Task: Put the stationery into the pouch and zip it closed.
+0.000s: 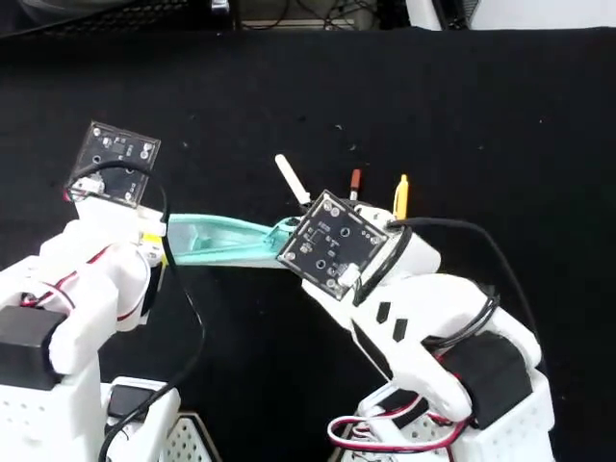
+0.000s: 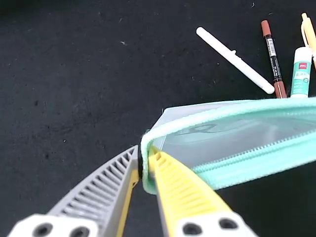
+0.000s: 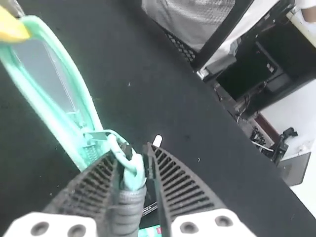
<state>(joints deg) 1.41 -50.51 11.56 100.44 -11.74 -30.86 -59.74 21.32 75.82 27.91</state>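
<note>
A clear pouch with mint-green zipper trim hangs stretched between the two arms. My left gripper is shut on the pouch's end seam, which sits between the grey and yellow fingers. My right gripper is shut on the green loop at the opposite end of the pouch. On the black table lie a white pen, a brown pen, a white-and-green glue stick and a yellow pen. From above, the white pen, brown pen and yellow pen lie just beyond the right gripper.
The black table cloth runs bare behind and to both sides of the pens. Cables and the arm bases crowd the near edge. A dark stand and room clutter sit past the table edge.
</note>
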